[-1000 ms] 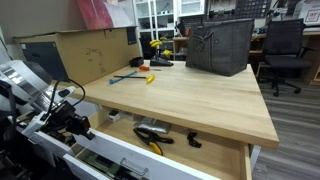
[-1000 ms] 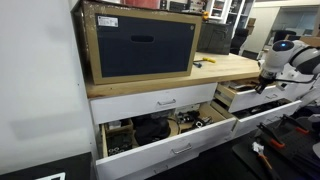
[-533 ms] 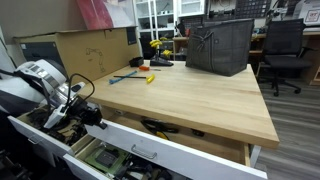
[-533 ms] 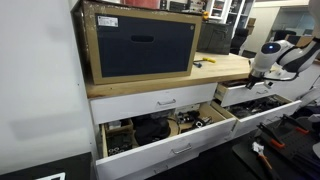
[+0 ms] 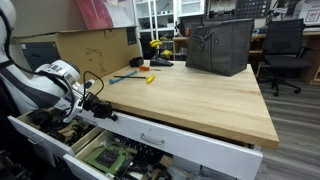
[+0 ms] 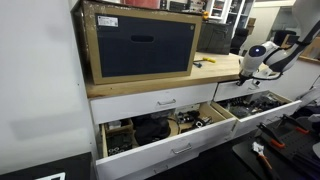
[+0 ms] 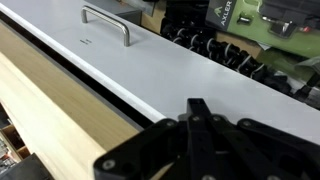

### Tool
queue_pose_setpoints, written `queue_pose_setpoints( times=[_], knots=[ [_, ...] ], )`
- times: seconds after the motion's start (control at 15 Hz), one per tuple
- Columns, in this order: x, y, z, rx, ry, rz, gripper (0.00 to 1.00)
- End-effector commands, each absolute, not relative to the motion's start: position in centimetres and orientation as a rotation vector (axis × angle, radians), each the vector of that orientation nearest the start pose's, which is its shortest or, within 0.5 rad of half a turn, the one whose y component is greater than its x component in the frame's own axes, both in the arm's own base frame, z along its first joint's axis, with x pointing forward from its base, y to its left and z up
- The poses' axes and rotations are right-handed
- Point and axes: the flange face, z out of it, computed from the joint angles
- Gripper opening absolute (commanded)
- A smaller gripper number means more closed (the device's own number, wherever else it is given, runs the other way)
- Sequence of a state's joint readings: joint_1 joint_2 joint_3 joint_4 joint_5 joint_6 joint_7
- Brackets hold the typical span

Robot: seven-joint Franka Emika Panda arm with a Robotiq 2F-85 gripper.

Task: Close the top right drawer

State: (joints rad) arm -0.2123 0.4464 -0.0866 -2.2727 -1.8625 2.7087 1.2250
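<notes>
The top right drawer has a long white front panel (image 5: 185, 146) with a small silver bar handle (image 5: 152, 139). It sits almost flush under the wooden tabletop (image 5: 190, 95), and its inside no longer shows. My gripper (image 5: 101, 108) is shut and empty, with its fingertips against the front panel near one end. In the wrist view the shut fingers (image 7: 196, 112) touch the white panel (image 7: 150, 60) beyond the handle (image 7: 107, 22), with a thin dark gap along the tabletop edge. The drawer front (image 6: 226, 89) and gripper (image 6: 248, 72) also show in an exterior view.
Below it, a deeper drawer with green-packaged items (image 5: 112, 160) stands open. A narrower drawer of dark clutter (image 5: 45, 122) is open beside it. A black bin (image 5: 220, 45), a cardboard box (image 5: 90, 50) and hand tools (image 5: 135, 75) sit on the tabletop.
The top right drawer has slid from wide open to almost shut. My gripper moved with its front panel toward the table. The tools inside are now hidden.
</notes>
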Motion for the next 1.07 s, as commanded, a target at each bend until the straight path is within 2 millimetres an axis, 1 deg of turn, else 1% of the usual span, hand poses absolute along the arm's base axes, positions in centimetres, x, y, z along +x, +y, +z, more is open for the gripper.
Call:
queue_pose_setpoints(
  times=[0.0, 0.07, 0.13, 0.33, 0.53, 0.73, 0.87, 1.0],
  knots=[
    [48.1, -10.8, 14.0, 2.456, 0.321, 0.401, 0.0],
    [46.6, -10.2, 14.7, 2.495, 0.347, 0.389, 0.0],
    [45.7, -9.6, 15.0, 2.513, 0.36, 0.402, 0.0],
    [42.1, -7.7, 15.2, 2.605, 0.401, 0.364, 0.0],
    [39.0, -6.3, 16.1, 2.691, 0.373, 0.344, 0.0],
    [37.3, -6.1, 17.1, 2.75, 0.241, 0.288, 0.0],
    [36.8, -6.0, 17.4, 2.795, 0.131, 0.23, 0.0],
    [36.3, -5.5, 17.7, 2.833, 0.029, 0.177, 0.0]
  ],
)
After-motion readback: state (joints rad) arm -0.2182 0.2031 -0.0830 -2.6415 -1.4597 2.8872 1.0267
